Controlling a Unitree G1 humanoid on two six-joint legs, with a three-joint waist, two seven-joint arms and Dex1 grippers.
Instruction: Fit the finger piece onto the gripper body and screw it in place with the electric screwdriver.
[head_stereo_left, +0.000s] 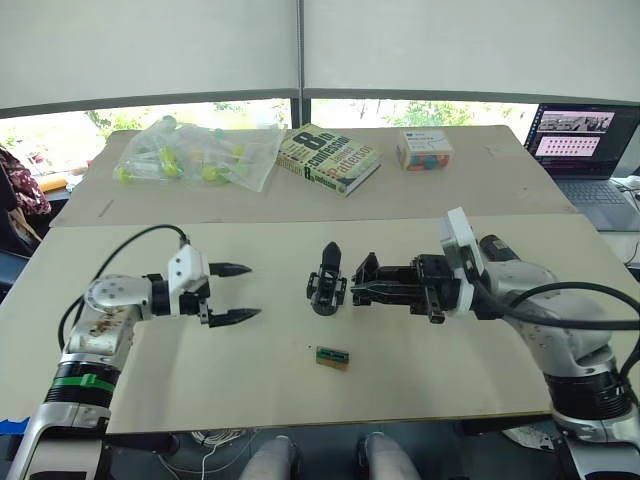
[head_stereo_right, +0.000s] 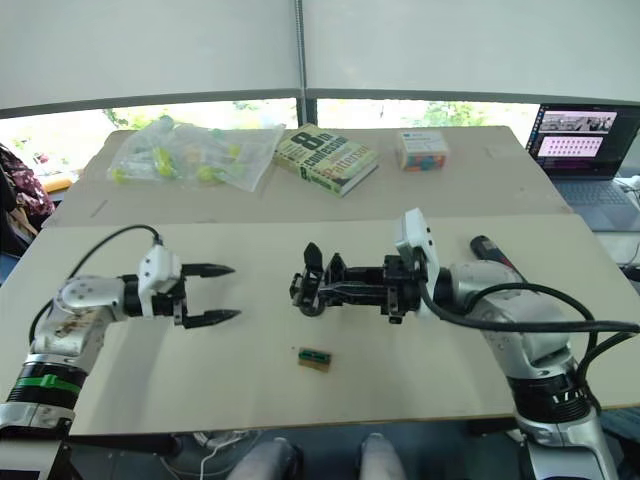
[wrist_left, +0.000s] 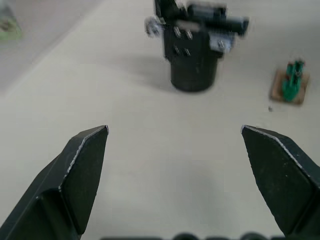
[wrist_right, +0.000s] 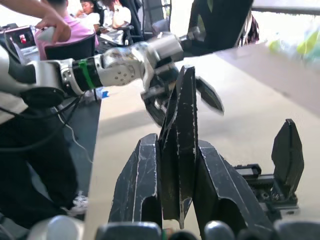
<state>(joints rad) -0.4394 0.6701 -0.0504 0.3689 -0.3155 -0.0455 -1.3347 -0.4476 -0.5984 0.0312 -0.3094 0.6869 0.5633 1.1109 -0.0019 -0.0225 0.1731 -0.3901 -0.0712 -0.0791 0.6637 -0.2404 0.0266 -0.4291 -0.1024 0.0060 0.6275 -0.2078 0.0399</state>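
The wide pale beige table (head_stereo_left: 300, 390) carries everything here. At its far edge lie a clear plastic bag of yellow-green tubes (head_stereo_left: 195, 152), a thick green-covered book (head_stereo_left: 328, 159) and a small white box with coloured dots (head_stereo_left: 424, 150), with an open laptop (head_stereo_left: 582, 140) off to the right.

The robot's right gripper (head_stereo_left: 362, 290) reaches in from the right, its two black fingers pressed together on the small black tapering finger piece (wrist_right: 179, 145), which stands up between them in the right wrist view. Its tip sits just beside the chunky black gripper body (head_stereo_left: 326, 281), which stands near the middle of the table with one pointed finger sticking up.

The left gripper (head_stereo_left: 244, 293) hovers well apart to the left, fingers spread wide and holding nothing, pointing toward the gripper body.

In front of the body lies a small green-and-tan block (head_stereo_left: 333, 357). The end of a long black pen-shaped screwdriver (head_stereo_right: 492, 250) shows behind the right arm.

People sit in the background of the right wrist view.
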